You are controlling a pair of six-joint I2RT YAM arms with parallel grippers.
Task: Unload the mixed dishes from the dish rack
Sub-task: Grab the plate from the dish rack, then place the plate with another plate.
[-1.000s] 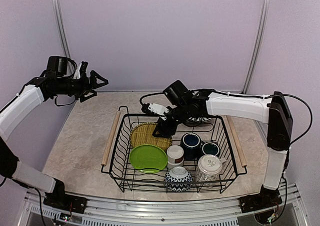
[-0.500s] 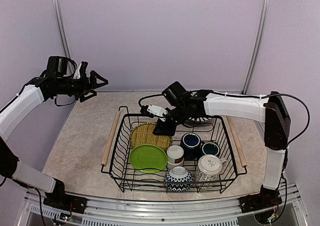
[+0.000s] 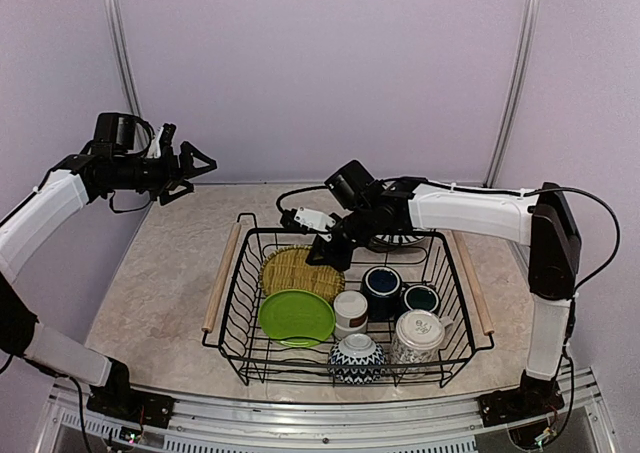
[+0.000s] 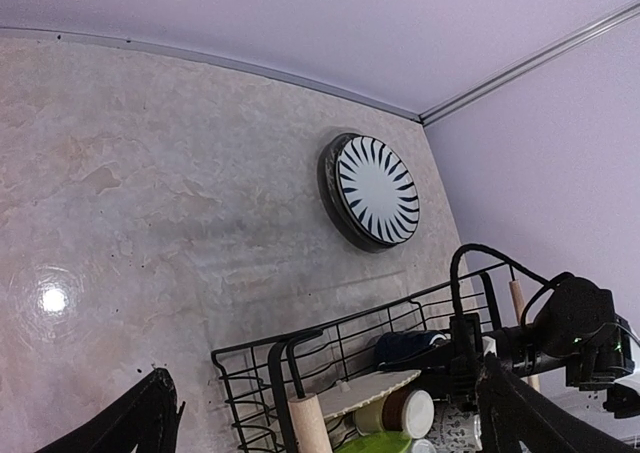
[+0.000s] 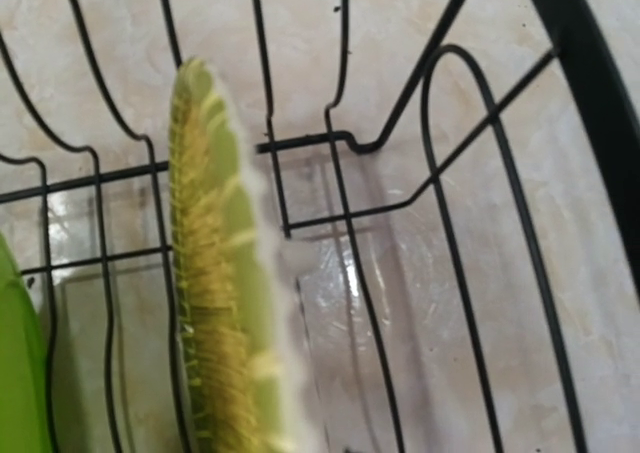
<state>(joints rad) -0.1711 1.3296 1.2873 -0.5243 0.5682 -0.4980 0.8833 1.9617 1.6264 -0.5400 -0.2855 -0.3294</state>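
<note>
**Clerk:** Entry one, largest: dish rack (image 3: 290,358). Where is it?

**Keeper:** Middle of the table. Woven yellow plate (image 3: 290,271) leans in its far-left part, its width running left to right.

**Clerk:** Which arm is nearer?

**Keeper:** The right one. Right gripper (image 3: 325,255) sits at the plate's far-right rim, with the plate to its left and nearer. Its opening cannot be told, nor whether it touches. Left gripper (image 3: 198,176) hangs high at the left, well apart, fingers spread wide and holding nothing.
</note>
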